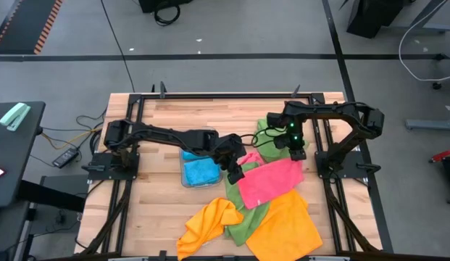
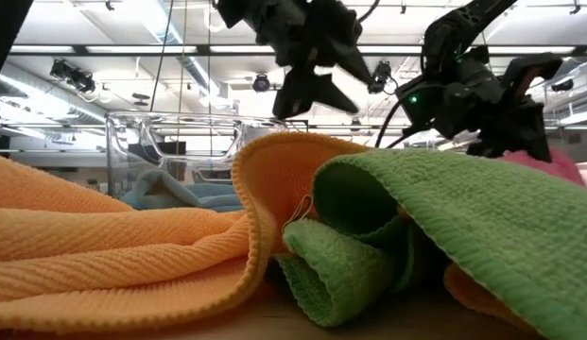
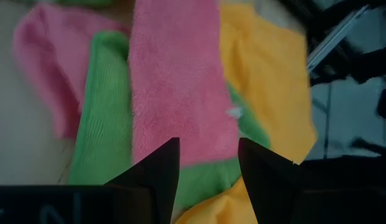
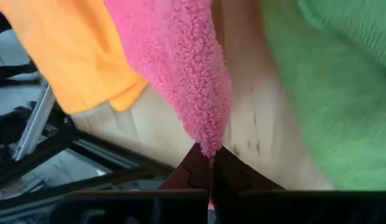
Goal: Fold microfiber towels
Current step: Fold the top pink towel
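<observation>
High view: two blue towels point(image 1: 201, 172) folded in the tray point(image 1: 185, 161); beside it the rest lie heaped — my right gripper point(image 1: 298, 151) pinches the pink towel point(image 1: 270, 181), my left gripper point(image 1: 234, 171) gapes above it.

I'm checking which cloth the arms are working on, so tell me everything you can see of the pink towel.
The pink towel is a fuzzy, fleecy-looking cloth lying spread, slightly rumpled, mid-table atop the green towel and overlapping the orange towel. The right gripper is shut on one corner of it, lifting that corner off the wood. The left gripper hovers open above its opposite edge, not gripping it.
</observation>
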Robot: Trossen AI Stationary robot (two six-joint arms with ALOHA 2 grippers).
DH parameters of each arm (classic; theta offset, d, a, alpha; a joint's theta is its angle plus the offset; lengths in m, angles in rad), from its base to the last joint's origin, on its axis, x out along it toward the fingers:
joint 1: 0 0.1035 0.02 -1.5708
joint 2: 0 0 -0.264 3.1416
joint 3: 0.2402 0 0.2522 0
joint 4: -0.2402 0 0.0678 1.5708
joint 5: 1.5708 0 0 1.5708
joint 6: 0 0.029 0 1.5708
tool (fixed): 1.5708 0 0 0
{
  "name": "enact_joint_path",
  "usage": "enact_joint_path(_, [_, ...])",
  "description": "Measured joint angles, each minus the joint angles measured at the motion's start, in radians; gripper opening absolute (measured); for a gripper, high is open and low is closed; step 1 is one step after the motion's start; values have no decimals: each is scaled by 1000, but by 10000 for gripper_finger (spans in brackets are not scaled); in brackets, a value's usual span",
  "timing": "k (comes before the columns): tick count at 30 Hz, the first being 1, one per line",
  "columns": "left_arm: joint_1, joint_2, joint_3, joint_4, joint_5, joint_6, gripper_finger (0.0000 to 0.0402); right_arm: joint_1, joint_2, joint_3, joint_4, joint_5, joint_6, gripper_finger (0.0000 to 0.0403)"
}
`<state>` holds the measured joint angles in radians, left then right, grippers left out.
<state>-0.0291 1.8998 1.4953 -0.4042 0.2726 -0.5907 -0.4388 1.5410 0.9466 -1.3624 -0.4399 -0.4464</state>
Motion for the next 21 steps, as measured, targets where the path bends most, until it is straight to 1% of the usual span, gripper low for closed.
enact_joint_path(6, [-1,19,-1,-28,0,-1,177,0,0,0,88,65,-47,5])
enact_joint_path(11, [3,19,0,-31,6,-26,177,0,0,-3,183,74,-107,6])
enact_joint_path(13, [4,19,0,-37,32,-39,175,0,2,-3,195,86,-133,6])
enact_joint_path(17, [1,19,0,-44,46,-57,176,-9,3,-8,197,153,-167,6])
enact_joint_path(21, [-3,18,0,-44,62,-60,179,-49,3,-28,204,163,-166,6])
